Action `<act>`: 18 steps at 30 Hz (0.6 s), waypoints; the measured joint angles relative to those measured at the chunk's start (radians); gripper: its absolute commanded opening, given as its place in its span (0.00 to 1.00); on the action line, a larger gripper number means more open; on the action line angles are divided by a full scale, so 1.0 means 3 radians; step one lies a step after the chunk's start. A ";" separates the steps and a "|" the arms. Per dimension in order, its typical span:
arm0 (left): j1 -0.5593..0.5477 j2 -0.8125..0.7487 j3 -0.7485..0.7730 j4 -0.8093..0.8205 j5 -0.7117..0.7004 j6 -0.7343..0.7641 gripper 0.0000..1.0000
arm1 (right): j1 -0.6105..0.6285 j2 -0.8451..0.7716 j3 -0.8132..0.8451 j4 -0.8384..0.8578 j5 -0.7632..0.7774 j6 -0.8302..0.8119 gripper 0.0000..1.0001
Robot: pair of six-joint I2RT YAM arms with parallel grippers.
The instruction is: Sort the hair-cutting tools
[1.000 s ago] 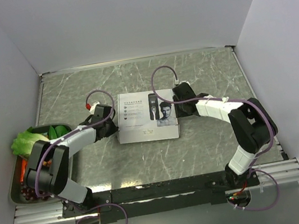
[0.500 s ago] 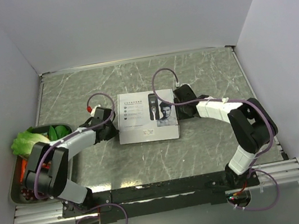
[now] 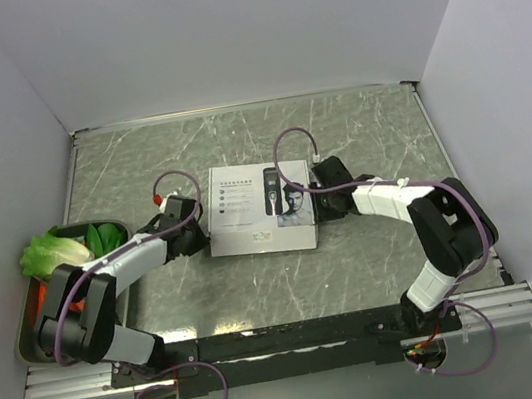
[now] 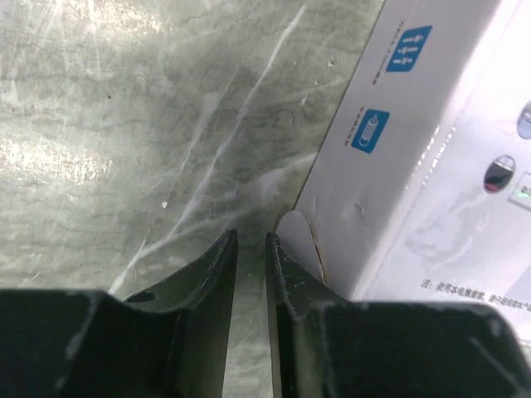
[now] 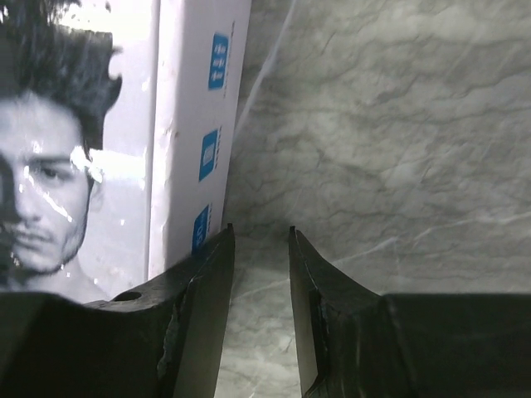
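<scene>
Hair-cutting tools show only as one printed clipper (image 3: 273, 190) on the lid of the single white box (image 3: 250, 227), which lies closed mid-table (image 3: 357, 134). Two grippers flank it. The left gripper (image 4: 250, 240) is at its left edge, jaws a narrow slit apart and empty. The right gripper (image 5: 260, 232) is at its right edge, jaws wider apart and empty.

White box (image 3: 251, 234), grey-veined table (image 3: 367, 133)

Left arm (image 3: 129, 259) and right arm (image 3: 387, 197) — black joints, white links, looping purple cables (image 3: 290, 145).
</scene>
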State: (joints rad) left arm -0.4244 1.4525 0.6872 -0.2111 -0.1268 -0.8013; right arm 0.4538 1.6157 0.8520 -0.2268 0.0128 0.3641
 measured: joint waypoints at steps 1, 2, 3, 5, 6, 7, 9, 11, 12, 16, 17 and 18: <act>0.0000 -0.0018 -0.0006 -0.0003 0.0008 0.0000 0.26 | 0.0000 -0.0018 -0.0017 -0.0003 -0.0028 0.0008 0.40; 0.0000 -0.0032 -0.0011 -0.0005 0.0015 0.0000 0.27 | 0.0000 -0.0036 -0.0028 -0.0017 -0.0064 0.0018 0.40; 0.0000 -0.0047 -0.0015 -0.0011 0.0025 0.0000 0.27 | 0.0000 -0.0046 -0.0032 -0.0031 -0.0083 0.0022 0.40; 0.0000 -0.0079 -0.0027 -0.0024 0.0037 0.0000 0.27 | 0.0000 -0.0057 -0.0033 -0.0069 -0.0121 0.0032 0.41; 0.0000 -0.0099 -0.0033 -0.0036 0.0047 -0.0001 0.27 | 0.0000 -0.0065 -0.0033 -0.0092 -0.0137 0.0032 0.41; -0.0001 -0.0120 -0.0039 -0.0045 0.0057 -0.0001 0.27 | 0.0004 -0.0078 -0.0033 -0.0125 -0.0153 0.0032 0.40; -0.0003 -0.0168 -0.0048 -0.0072 0.0072 -0.0001 0.27 | 0.0017 -0.0100 -0.0033 -0.0172 -0.0161 0.0031 0.40; -0.0003 -0.0210 -0.0053 -0.0102 0.0072 -0.0001 0.27 | 0.0036 -0.0118 -0.0033 -0.0202 -0.0160 0.0029 0.41; -0.0003 -0.0230 -0.0053 -0.0125 0.0072 -0.0001 0.27 | 0.0045 -0.0126 -0.0033 -0.0223 -0.0159 0.0031 0.41; -0.0003 -0.0264 -0.0053 -0.0164 0.0071 -0.0001 0.27 | 0.0076 -0.0160 -0.0034 -0.0275 -0.0094 0.0042 0.43; -0.0003 -0.0264 -0.0053 -0.0165 0.0071 0.0000 0.27 | 0.0084 -0.0170 -0.0037 -0.0278 -0.0071 0.0048 0.43; -0.0003 -0.0264 -0.0053 -0.0168 0.0070 0.0000 0.27 | 0.0093 -0.0182 -0.0037 -0.0284 -0.0048 0.0057 0.45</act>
State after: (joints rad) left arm -0.4252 1.3731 0.6712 -0.2615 -0.1059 -0.8013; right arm 0.4816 1.5612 0.8410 -0.3119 -0.0017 0.3813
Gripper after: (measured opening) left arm 0.266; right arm 0.420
